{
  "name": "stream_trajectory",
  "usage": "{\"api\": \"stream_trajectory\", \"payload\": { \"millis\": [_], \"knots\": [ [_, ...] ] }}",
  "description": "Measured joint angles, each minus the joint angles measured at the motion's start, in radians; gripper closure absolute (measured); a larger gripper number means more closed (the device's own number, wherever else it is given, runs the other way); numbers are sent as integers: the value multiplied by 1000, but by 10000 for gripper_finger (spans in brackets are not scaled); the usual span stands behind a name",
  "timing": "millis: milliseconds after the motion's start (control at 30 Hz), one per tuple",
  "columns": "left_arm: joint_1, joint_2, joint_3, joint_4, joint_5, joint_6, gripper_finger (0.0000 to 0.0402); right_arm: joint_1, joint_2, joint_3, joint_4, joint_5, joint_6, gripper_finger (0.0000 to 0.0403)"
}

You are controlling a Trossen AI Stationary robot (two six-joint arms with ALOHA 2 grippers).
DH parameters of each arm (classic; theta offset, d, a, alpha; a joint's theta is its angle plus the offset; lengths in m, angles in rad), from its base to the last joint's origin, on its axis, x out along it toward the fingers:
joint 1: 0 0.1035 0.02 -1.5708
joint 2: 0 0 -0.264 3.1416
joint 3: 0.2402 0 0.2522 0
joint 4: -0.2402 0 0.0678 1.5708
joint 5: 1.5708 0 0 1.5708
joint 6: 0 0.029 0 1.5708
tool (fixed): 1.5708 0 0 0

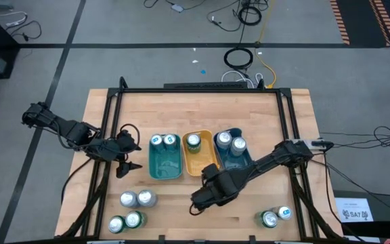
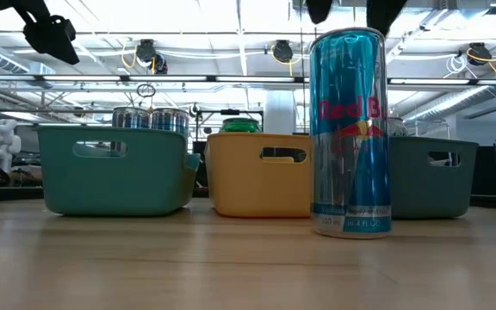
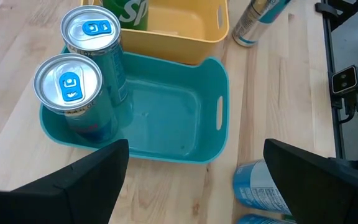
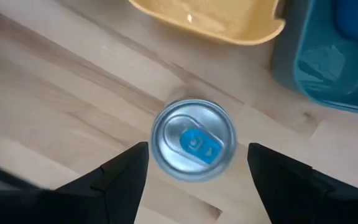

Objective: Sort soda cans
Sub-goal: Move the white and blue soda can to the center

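Observation:
A blue-and-silver soda can (image 4: 193, 139) stands upright on the table in front of the yellow tray; it also shows in the low view (image 2: 349, 129). My right gripper (image 4: 197, 149) is open right above it, one finger on either side of its top, touching nothing; it hides the can in the high view (image 1: 196, 202). My left gripper (image 1: 127, 154) is open and empty beside the teal tray's left side (image 1: 152, 163). That tray (image 3: 166, 124) holds two blue-tabbed cans (image 3: 73, 87). The yellow tray (image 1: 198, 159) holds a green can (image 1: 193, 141). The blue tray (image 1: 234, 157) holds two cans (image 1: 229, 141).
Several loose cans (image 1: 133, 209) stand at the table's near left, and two more (image 1: 276, 216) at the near right. The three trays stand side by side at the table's middle. A black frame (image 1: 107, 135) runs along the table's edges.

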Motion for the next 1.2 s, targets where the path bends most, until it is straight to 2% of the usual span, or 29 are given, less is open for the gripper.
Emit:
{"api": "stream_trajectory", "payload": {
  "millis": [133, 233, 467, 700, 900, 1200],
  "knots": [
    [0, 0, 0, 0, 0, 0, 20, 31, -63, 1, -1, 63, 50, 135],
    [0, 0, 0, 1, 0, 0, 20, 65, -105, 1, -1, 157, 74, 135],
    [0, 0, 0, 1, 0, 1, 20, 111, -143, 1, 6, 281, 110, 135],
    [0, 0, 0, 1, -1, 1, 20, 111, -143, 1, 31, 279, -27, 135],
    [0, 0, 0, 1, -2, 1, 20, 105, -143, 1, 0, 270, -26, 127],
    [0, 0, 0, 1, -8, 0, 20, 96, -143, -1, 0, 245, -96, 41]
  ]
}}
